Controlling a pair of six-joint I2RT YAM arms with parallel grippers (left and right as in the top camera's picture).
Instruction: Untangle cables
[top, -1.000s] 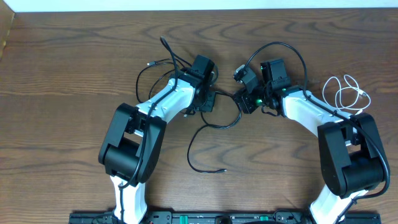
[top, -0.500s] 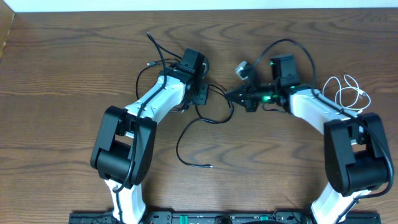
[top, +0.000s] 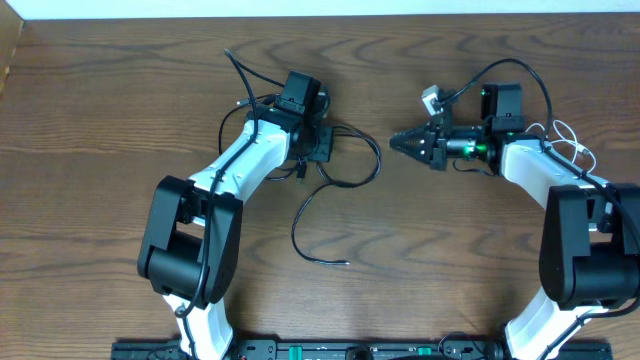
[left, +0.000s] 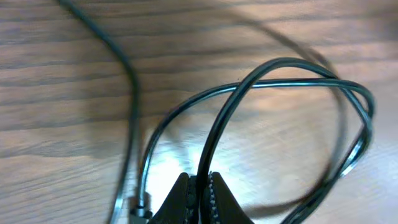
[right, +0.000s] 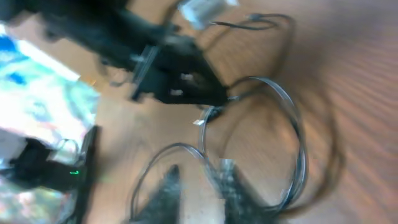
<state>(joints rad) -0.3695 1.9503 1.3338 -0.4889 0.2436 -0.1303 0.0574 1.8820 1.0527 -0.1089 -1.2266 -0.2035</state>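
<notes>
At centre frame, the left gripper stays clamped on the black cable. The right gripper, jaws now slightly parted and empty, has drawn back rightward. The white cable lies apart at right edge, apparently freed.

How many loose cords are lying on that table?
2. The black cord loops across the middle, near the left arm. The white cord is coiled at the far right, partly hidden behind the right arm.
</notes>
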